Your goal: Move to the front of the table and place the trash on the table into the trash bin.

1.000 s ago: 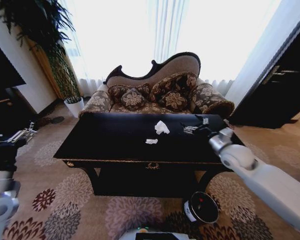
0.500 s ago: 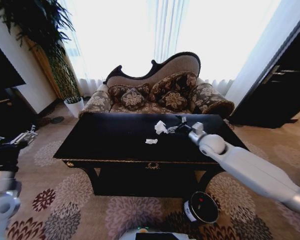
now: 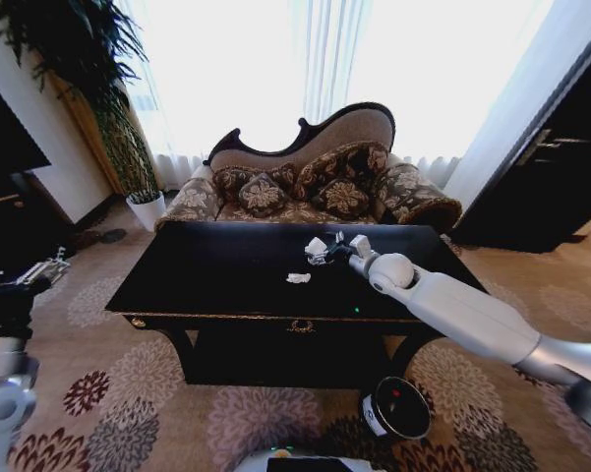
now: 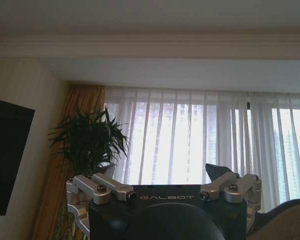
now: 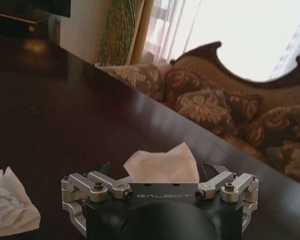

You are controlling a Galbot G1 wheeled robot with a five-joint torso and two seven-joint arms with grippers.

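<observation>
- Right now I am at the front of the table (image 3: pixel 177 280), so the driving part looks done and the picking part is in hand.
- My right gripper (image 3: pixel 326 248) is reached out over the far side of the tabletop, right at the crumpled white tissue (image 5: pixel 162 164).
- From my right wrist view the tissue sits between my two fingers, which stand spread on either side of it; I have not closed on it, and I cannot tell whether the tips touch the tabletop.
- A second piece of trash, the small white paper scrap (image 3: pixel 298 278), lies nearer the table's front edge, apart from the tissue.
- The trash bin (image 3: pixel 397 408) stands on the carpet below the table's front right, near my base.
- My left gripper (image 4: pixel 164 186) is parked at my left side, pointing up toward the curtains and a potted plant (image 4: pixel 90 142); its fingers are spread and hold nothing.
- As I judge it, the next move calls for closing gently on the tissue: it is soft and light, so it should crush easily, but a shallow pinch could let it slip out.
</observation>
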